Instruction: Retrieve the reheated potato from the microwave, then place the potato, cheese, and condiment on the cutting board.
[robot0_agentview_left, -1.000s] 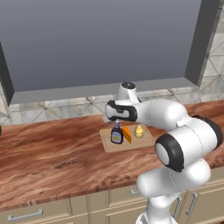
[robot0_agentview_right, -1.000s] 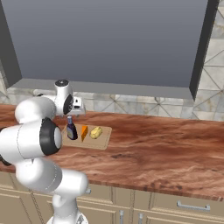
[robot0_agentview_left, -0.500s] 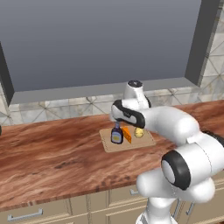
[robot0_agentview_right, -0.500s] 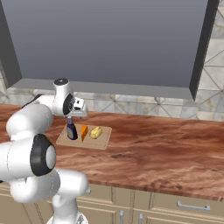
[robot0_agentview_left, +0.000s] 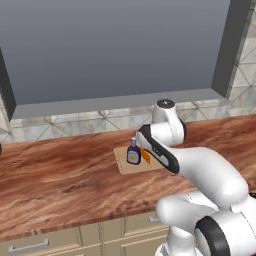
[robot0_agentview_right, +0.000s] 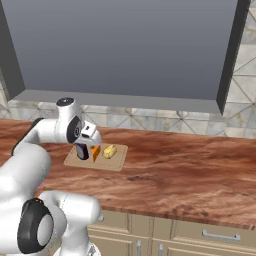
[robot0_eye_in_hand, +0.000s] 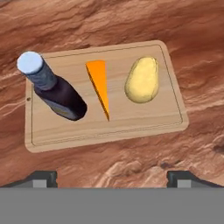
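Potato (robot0_eye_in_hand: 141, 80): smooth yellowish oval, laid on the cutting board (robot0_eye_in_hand: 109, 120) below the end effector (robot0_eye_in_hand: 112, 178).
End effector: jaws spread apart, nothing held.

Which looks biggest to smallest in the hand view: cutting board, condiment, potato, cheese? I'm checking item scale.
1. cutting board
2. condiment, though it stands nearer the camera
3. potato
4. cheese

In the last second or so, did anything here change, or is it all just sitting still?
Only the arm moved: its elbow folded down and back toward its base, while the gripper hangs open above the cutting board, holding nothing. The condiment, cheese and potato stayed side by side on the board.
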